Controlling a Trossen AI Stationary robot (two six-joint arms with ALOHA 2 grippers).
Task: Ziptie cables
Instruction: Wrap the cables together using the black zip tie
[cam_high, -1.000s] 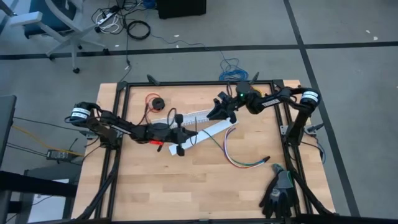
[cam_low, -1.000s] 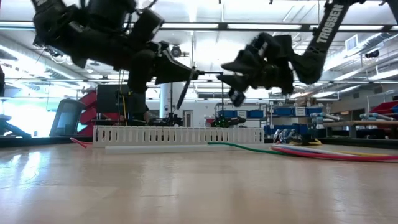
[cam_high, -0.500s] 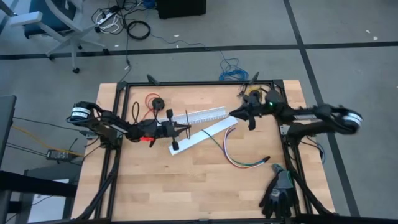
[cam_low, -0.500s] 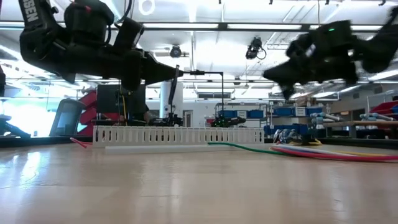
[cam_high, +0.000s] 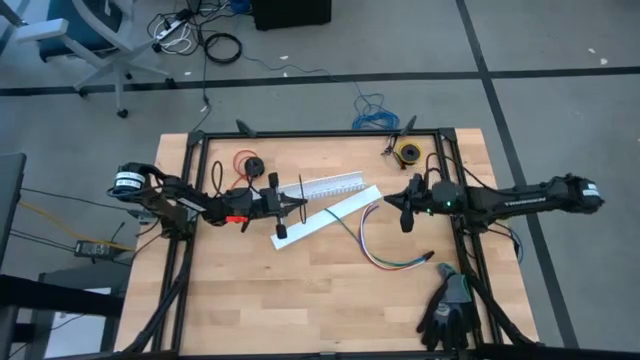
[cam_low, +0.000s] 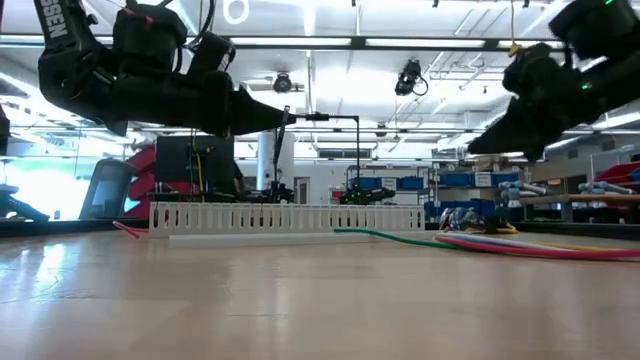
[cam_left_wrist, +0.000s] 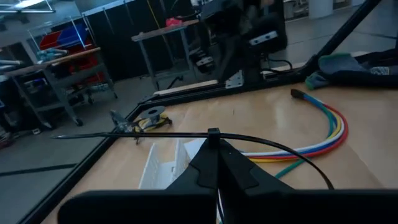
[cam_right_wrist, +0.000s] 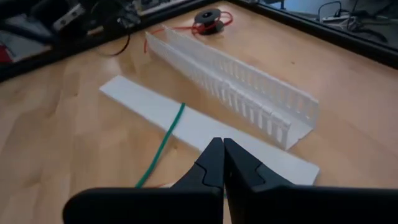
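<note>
1. My left claw (cam_high: 300, 205) is pinched fully shut on the ziptie (cam_left_wrist: 249, 140), holding it above the tabletop (cam_high: 300, 290), over the near end of the white plastic channel (cam_high: 335, 183). In the left wrist view the thin dark strip crosses just past the fingertips, one end running out straight, the other bowing down. I judge it is kept lifted so it can be threaded around the wires.
2. Left arm pose: stretched nearly level from 9 o'clock toward the tabletop centre, wrist in line with the forearm.
3. The cables (cam_high: 375, 245) lie loose on the tabletop at about 4 o'clock of centre, curved, one end resting on the flat white cover strip (cam_high: 325, 215). Nothing grips them; they are not yet bundled.
4. My right claw (cam_high: 403, 210) is closed and empty, hovering above the tabletop near the 3 o'clock edge. Its wrist view shows a green wire (cam_right_wrist: 163, 144) ahead.
5. Right arm pose: extended flat from 3 o'clock, pointing toward the centre.
6. Judgement: cables still need picking up.
</note>
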